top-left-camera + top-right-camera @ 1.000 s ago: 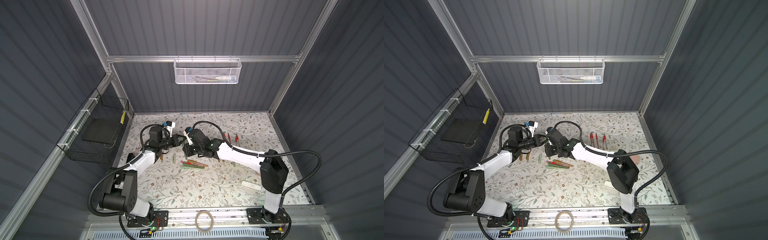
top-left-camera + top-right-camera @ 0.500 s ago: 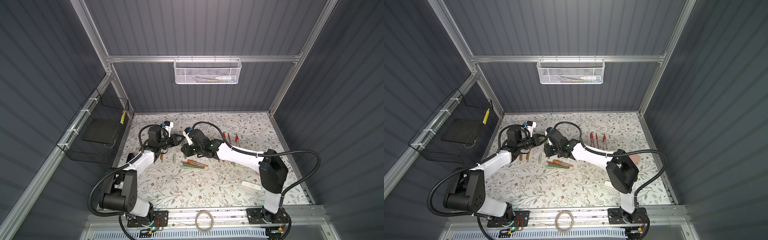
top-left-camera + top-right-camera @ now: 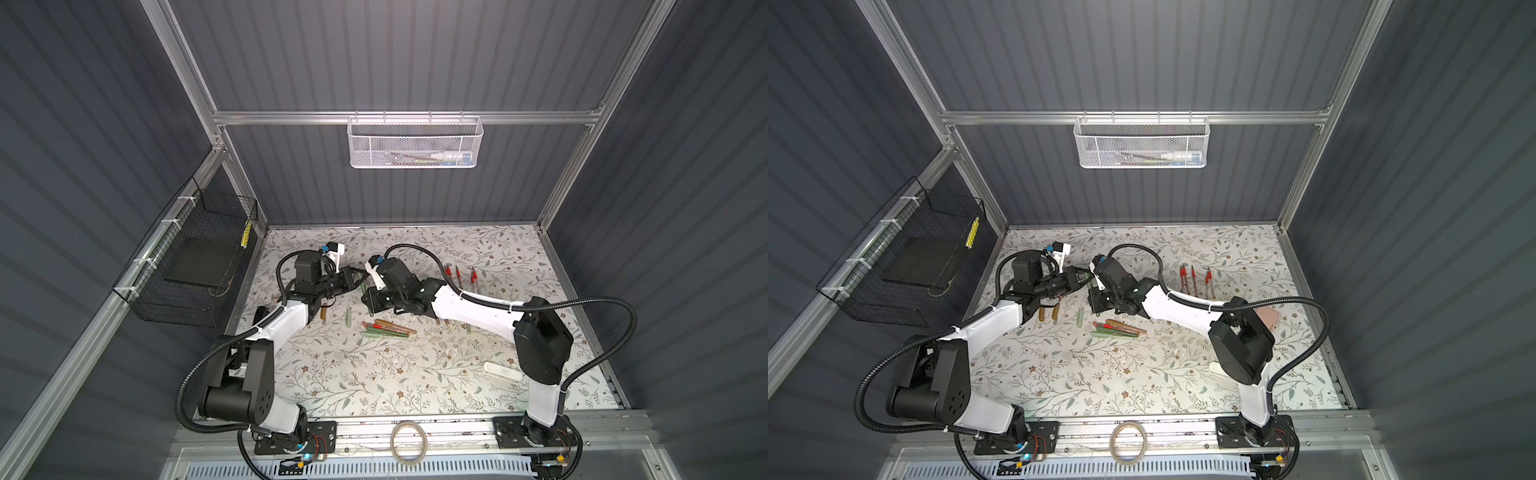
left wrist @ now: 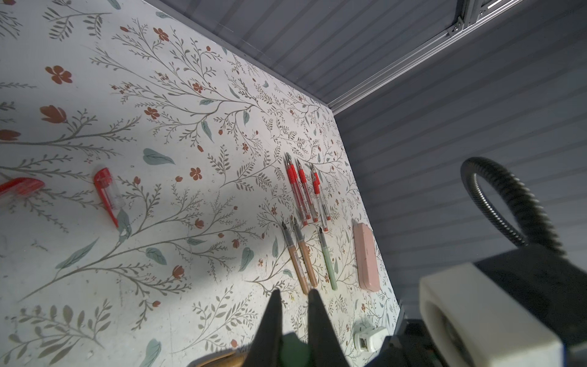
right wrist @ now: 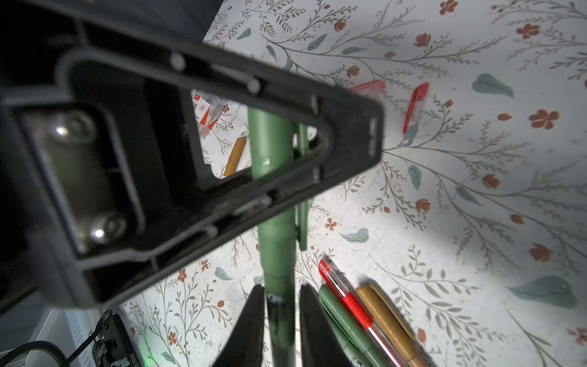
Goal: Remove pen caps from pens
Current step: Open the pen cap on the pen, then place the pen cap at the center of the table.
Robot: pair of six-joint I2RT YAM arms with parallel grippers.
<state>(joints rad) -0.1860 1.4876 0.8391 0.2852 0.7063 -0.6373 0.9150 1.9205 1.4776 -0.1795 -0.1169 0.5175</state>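
A green pen [image 5: 274,241] is held in the air by my left gripper, left of the table's middle; in both top views it shows as a short green stick [image 3: 364,286] [image 3: 1088,285]. My right gripper [image 5: 282,287] is part open around its barrel. My left gripper [image 4: 293,294] is shut on its other end, where the clip [image 5: 302,219] is. Several capped pens [image 3: 386,328] lie in a pile just in front. Red clear-barrelled pens [image 3: 459,276] lie at the back right. Uncapped brown and green pens [image 4: 300,257] lie beside them.
Loose brown and green caps [image 3: 336,316] lie by the left arm, and red caps [image 4: 106,190] lie on the mat. A pink case [image 4: 367,257] and a white case [image 3: 500,371] sit at the right. A black wire basket [image 3: 195,266] hangs on the left wall.
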